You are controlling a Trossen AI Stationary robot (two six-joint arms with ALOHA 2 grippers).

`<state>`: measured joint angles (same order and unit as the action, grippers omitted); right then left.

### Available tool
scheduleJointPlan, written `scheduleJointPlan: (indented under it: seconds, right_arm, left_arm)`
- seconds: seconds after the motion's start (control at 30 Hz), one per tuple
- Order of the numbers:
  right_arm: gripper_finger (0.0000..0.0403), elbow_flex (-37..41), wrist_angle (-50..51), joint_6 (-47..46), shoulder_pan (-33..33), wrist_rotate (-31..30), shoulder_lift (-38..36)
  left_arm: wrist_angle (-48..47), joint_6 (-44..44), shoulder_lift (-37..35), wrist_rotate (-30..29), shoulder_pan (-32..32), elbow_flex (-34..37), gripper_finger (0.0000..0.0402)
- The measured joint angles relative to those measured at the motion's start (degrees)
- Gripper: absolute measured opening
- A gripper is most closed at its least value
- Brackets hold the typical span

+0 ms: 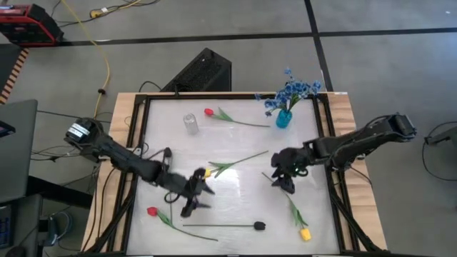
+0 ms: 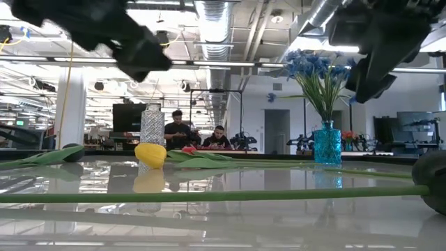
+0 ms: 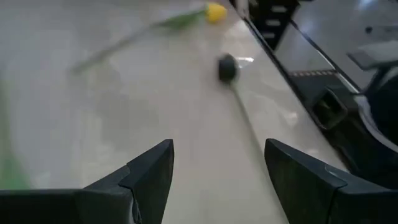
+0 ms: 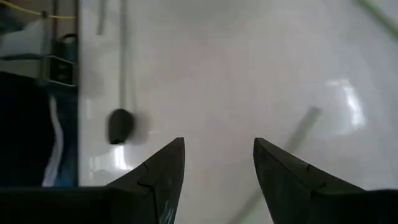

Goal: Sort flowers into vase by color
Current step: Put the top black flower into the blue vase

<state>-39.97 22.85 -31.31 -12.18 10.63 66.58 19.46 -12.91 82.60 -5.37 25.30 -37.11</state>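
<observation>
Broadly, the white table [image 1: 235, 143] is taking up the middle of the high view, framed by a dark rail and wooden edges. The left arm is reaching in from the left edge, and the left gripper [image 1: 196, 197] is hovering low over the front-left part of the table with its fingers spread and nothing between them. The right arm is coming in from the right edge, and the right gripper [image 1: 283, 176] is hanging over the right-centre of the table, its fingers also spread and empty. Toward the back right, a blue vase [image 1: 283, 118] is standing upright and holding a bunch of blue sprigs [image 1: 291, 91]. A clear glass vase [image 1: 190, 123] is standing toward the back left. Six loose flowers are lying flat on the table: a red tulip [image 1: 209, 112] just beside the glass vase, a yellow tulip [image 1: 208, 172] near the middle by the left gripper, a second red tulip [image 1: 152, 211] at the front left, a black-headed flower [image 1: 260, 225] along the front edge, a second black-headed one at the left partly under the left arm, and another yellow tulip [image 1: 305, 233] at the front right.
</observation>
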Motion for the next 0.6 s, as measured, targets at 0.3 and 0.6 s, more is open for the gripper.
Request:
scheduleJointPlan:
  seconds: [0.3, 0.6]
  right_arm:
    - [0.0219, -0.01, -5.46, -7.7, -8.4, -0.71, 5.3]
    - [0.0219, -0.01, -10.47, -7.89, -10.99, -8.09, 9.26]
  left_arm:
    - [-36.12, -13.83, 1.29, -7.27, 4.3, -14.38, 0.024]
    - [-68.27, -53.26, 1.19, -1.55, 4.86, -20.29, 0.024]
